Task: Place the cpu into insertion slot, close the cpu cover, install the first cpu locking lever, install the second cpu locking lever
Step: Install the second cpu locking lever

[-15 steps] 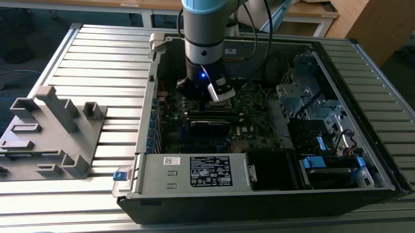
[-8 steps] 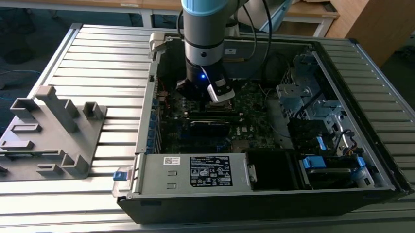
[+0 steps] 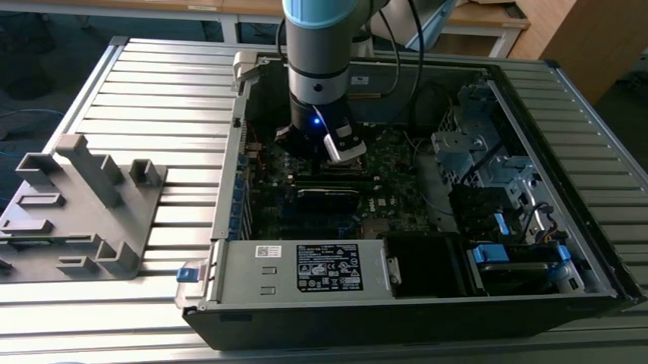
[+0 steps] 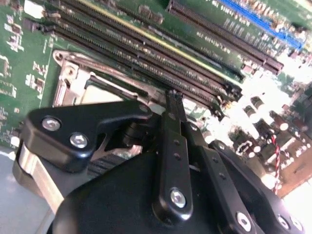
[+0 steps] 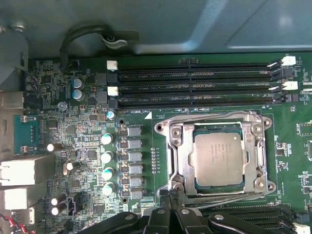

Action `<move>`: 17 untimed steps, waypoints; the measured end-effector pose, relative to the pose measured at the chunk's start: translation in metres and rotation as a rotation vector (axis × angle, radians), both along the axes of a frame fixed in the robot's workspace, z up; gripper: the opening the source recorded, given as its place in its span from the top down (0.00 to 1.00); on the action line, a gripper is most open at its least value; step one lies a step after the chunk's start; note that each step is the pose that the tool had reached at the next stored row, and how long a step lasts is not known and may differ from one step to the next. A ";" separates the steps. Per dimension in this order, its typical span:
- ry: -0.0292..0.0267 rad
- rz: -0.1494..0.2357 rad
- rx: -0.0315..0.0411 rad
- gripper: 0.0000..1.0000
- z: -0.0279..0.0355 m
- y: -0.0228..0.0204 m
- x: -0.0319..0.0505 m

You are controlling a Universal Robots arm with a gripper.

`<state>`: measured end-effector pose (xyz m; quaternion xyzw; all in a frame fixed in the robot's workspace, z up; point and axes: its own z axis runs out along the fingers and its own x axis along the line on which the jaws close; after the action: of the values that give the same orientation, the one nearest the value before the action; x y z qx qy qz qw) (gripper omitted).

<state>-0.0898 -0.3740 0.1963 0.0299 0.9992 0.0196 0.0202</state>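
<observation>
Cpu (image 5: 217, 158) lying flat in insertion slot (image 5: 196, 181) under lowered cpu cover (image 5: 183, 146), just beyond gripper (image 5: 170, 197) tips pinched together on nothing; light, stiff, probably fragile underneath, best gripped by opposite bare edges.

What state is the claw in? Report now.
Claw: closed, nothing visible between its tips, down at the edge of the cpu cover.
</observation>
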 end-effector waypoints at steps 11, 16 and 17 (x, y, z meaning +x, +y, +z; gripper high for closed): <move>0.0004 0.000 -0.0007 0.89 0.0132 -0.0001 -0.0002; 0.0039 0.000 -0.0007 0.89 0.0170 -0.0001 0.0051; 0.0057 0.000 -0.0007 0.89 0.0170 -0.0001 0.0074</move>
<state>-0.0824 -0.3742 0.2132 0.0301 0.9992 0.0192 0.0173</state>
